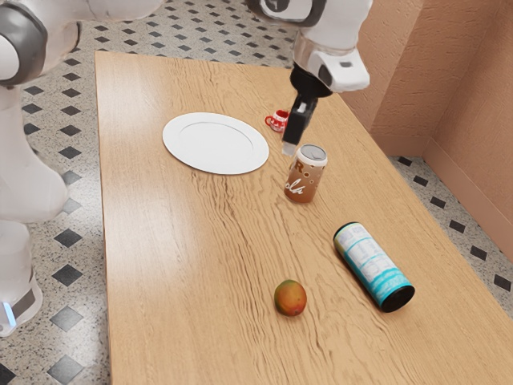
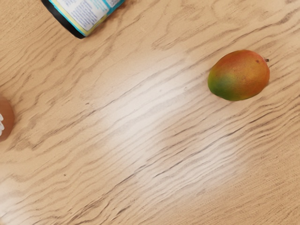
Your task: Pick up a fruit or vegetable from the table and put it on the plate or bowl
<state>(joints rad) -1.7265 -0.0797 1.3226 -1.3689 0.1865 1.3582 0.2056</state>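
A red, orange and green mango (image 1: 290, 297) lies on the wooden table near its front edge; in the wrist view the mango (image 2: 239, 75) rests alone on bare wood. The white plate (image 1: 215, 143) sits empty toward the far side of the table. My gripper (image 1: 288, 148) hangs above the table between the plate and a brown cola can (image 1: 305, 173), just beside the can's top and far from the mango. It holds nothing.
The cola can stands upright, and its edge (image 2: 4, 119) shows in the wrist view. A teal-and-white canister (image 1: 373, 266) lies on its side at the exterior view's right of the mango, its black end (image 2: 82, 14) visible from the wrist. A small red cup (image 1: 277, 120) stands behind the gripper.
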